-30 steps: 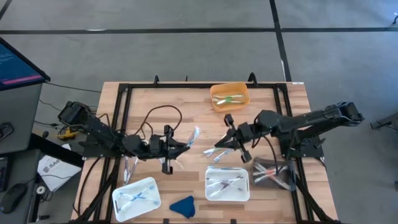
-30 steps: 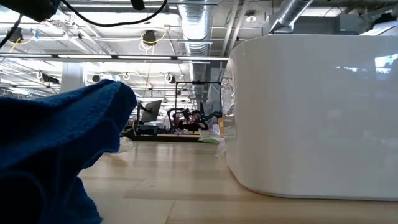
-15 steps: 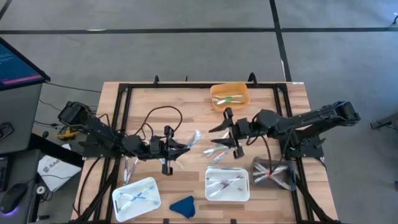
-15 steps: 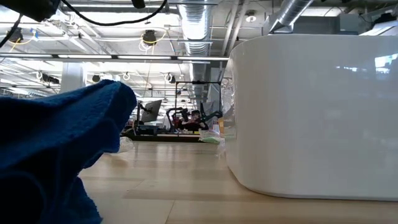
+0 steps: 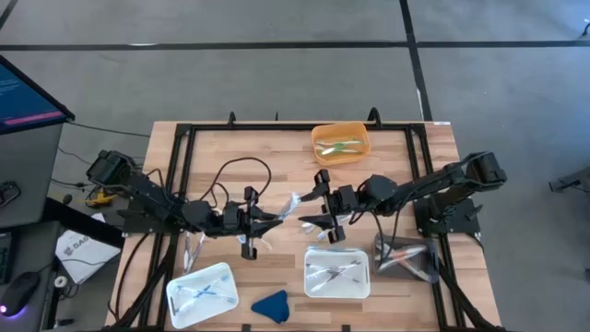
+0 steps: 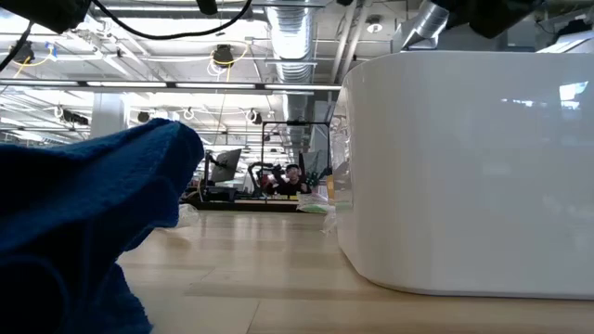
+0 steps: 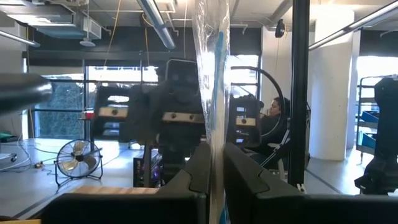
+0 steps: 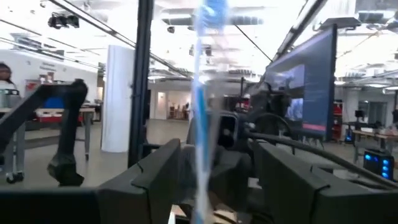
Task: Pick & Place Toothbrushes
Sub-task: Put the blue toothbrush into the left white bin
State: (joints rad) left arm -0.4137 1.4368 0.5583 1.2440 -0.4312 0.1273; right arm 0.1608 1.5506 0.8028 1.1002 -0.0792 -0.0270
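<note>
My left gripper (image 5: 273,218) is at mid-table, shut on a toothbrush (image 7: 211,62) in a clear wrapper, white with blue. The toothbrush sticks out beyond the fingers toward my right gripper (image 5: 310,205). My right gripper is open and faces the left one. In its wrist view its fingers (image 8: 155,171) stand on either side of that same toothbrush (image 8: 202,93), apart from it. Another wrapped toothbrush (image 5: 318,224) lies on the wood below my right gripper. More toothbrushes lie in the trays. My left gripper pinches the wrapped toothbrush near one end (image 7: 216,163) between its two fingers. The fingers come from the table's left, slanting a little upward. The toothbrush stands out past the fingertips, lifted clear of the table.
A white tray (image 5: 336,288) and a clear bin (image 5: 426,270) sit near the front right. A second white tray (image 5: 175,288) is at the front left, beside a blue cloth (image 5: 270,304). An orange tray (image 5: 340,159) stands at the back. A black cable (image 5: 230,175) loops behind my left gripper.
My right gripper has opened. It then swung toward the table's left, up to my left gripper. Its fingers now stand on either side of the toothbrush held there.
</note>
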